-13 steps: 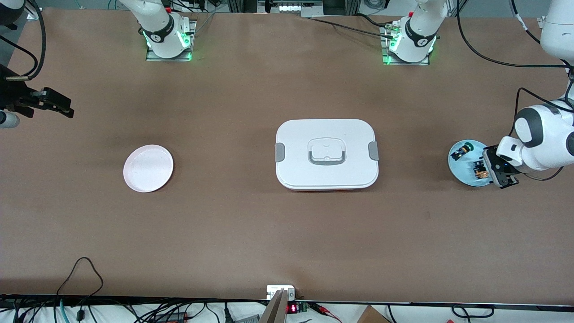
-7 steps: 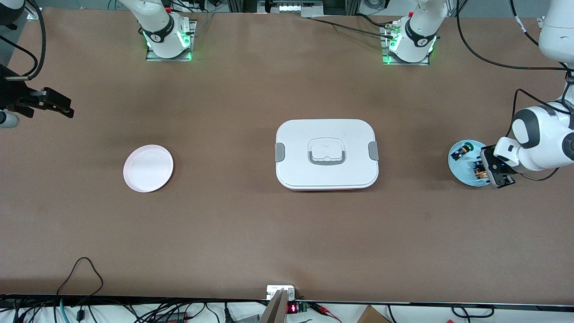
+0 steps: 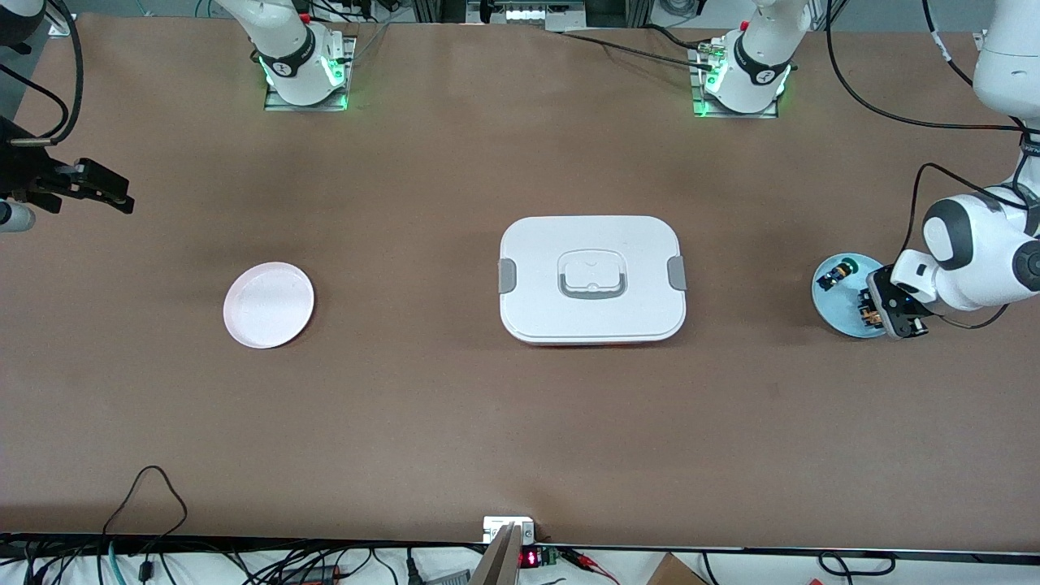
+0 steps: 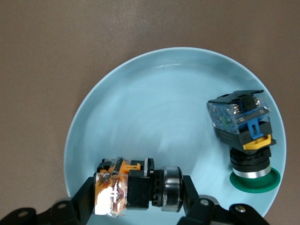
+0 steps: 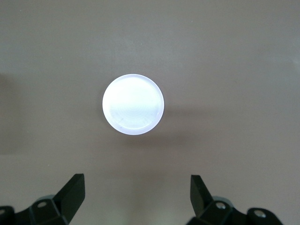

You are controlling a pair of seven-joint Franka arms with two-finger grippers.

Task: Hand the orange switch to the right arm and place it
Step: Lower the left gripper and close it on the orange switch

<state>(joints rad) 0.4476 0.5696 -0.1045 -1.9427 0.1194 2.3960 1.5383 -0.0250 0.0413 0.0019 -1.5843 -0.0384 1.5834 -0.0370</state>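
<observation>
Since the switch (image 4: 133,187) looks small, light and hard, the left gripper (image 4: 136,199) is closing around its ends on the blue plate (image 4: 154,108) at 3 o'clock, while the right gripper (image 5: 136,197) waits open over the white plate (image 5: 133,104) at 9.

No lettering legible anywhere, seemingly.

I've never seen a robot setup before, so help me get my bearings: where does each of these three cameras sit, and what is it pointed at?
Front view: high across the table, facing both arm bases; shows the left gripper at the blue plate.
Left wrist view: on the left arm's wrist, looking down; its fingers flank the orange switch.
Right wrist view: on the right arm's wrist, looking down; open fingers frame the white plate.
Shared: front and left wrist views both show the blue plate.
</observation>
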